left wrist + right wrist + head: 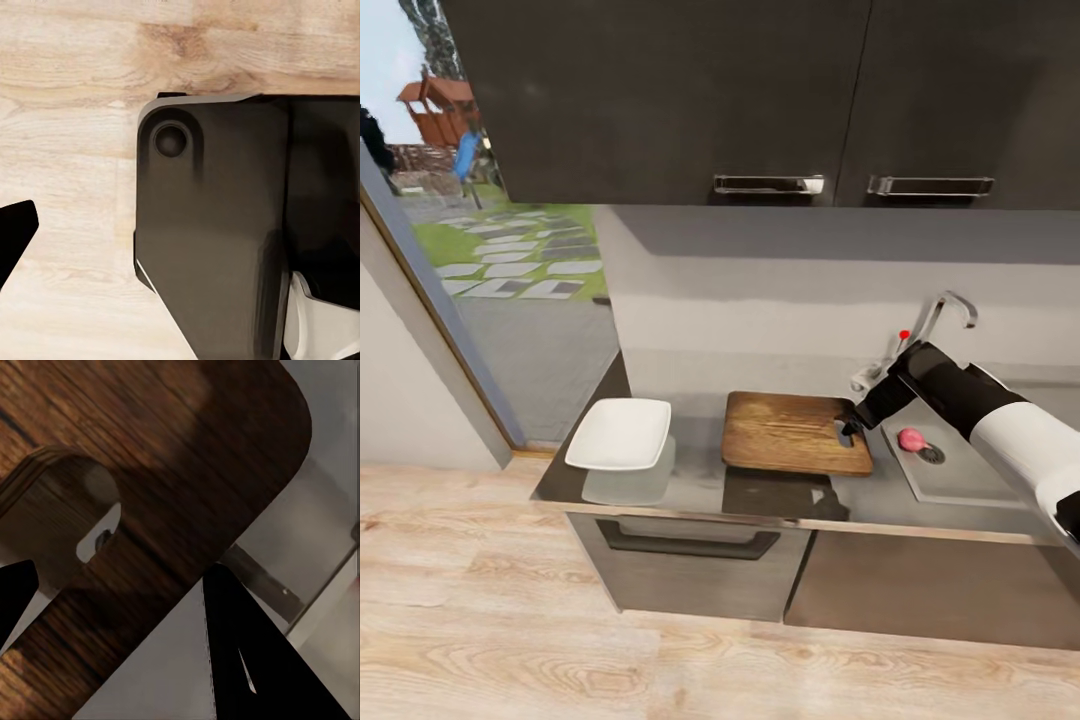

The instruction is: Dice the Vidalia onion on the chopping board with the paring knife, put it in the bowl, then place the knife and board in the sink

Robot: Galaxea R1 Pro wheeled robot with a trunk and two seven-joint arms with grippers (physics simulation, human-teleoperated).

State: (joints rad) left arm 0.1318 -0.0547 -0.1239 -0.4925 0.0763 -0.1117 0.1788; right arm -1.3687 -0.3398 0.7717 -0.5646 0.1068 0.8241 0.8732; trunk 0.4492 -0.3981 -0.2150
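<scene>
The wood floor (510, 620) fills the lower part of the head frame, and above it the grey desk (690, 485) carries the work. At centre right the right pincer (848, 428) hovers over the right end of the board (790, 432), near its handle slot; the right wrist view shows its two dark fingers (247, 652) spread apart with the board's rim between them, the slot (94, 529) and the board's rounded corner beneath. The onion (910, 438) sits just right of the pincer, in the sink (960, 480) beside the drain, under the faucet (945, 315). The bowl (622, 433) stands at centre left, apart from the board. The left pincer (15, 240) hangs over the floor, and I cannot tell how far open it is. I cannot make out the knife. The risk, as I judge it: the pincer sits low and close over the board's end, so swinging across to the onion could nudge the board askew, or clip the sink rim; the round onion may roll from a poorly centred pinch.
</scene>
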